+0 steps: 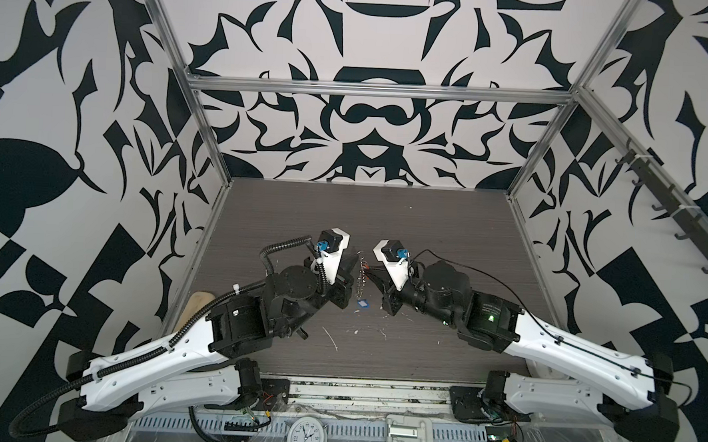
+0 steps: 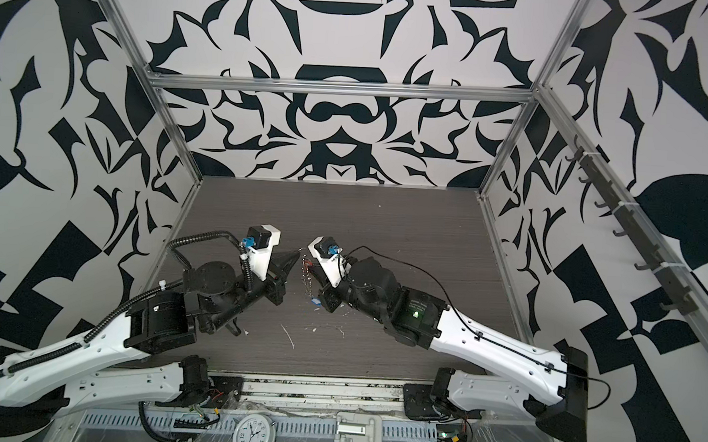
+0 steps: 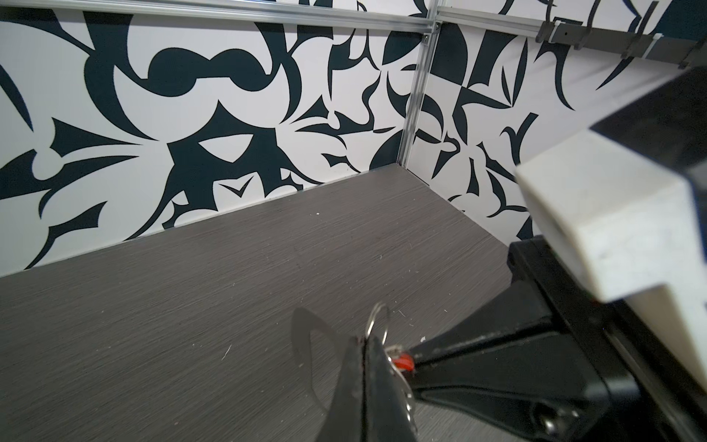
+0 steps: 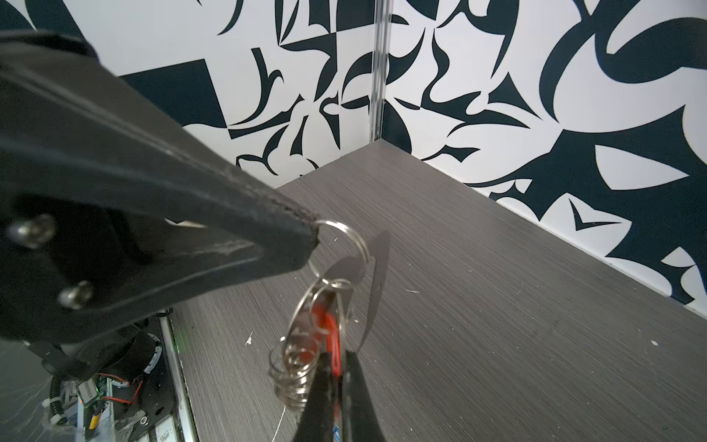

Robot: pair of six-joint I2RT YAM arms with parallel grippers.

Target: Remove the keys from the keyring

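Observation:
The keyring (image 4: 377,268), a chain of thin metal rings, hangs above the table's middle between my two grippers (image 1: 361,277). My left gripper (image 3: 363,342) is shut on one small ring (image 4: 344,234) at the chain's top; its tip also shows in a top view (image 2: 299,255). My right gripper (image 4: 334,367) is shut on the red tag (image 4: 329,336) of a key still on the rings, and shows in a top view (image 1: 369,269). A key with a blue tag (image 1: 363,304) hangs at the chain's lower end.
A beige wooden board (image 1: 196,305) lies at the table's left edge, partly under my left arm. White specks and scratches (image 1: 331,339) mark the dark table. An alarm clock (image 1: 305,435) sits below the front edge. A rail of hooks (image 1: 673,207) runs along the right wall.

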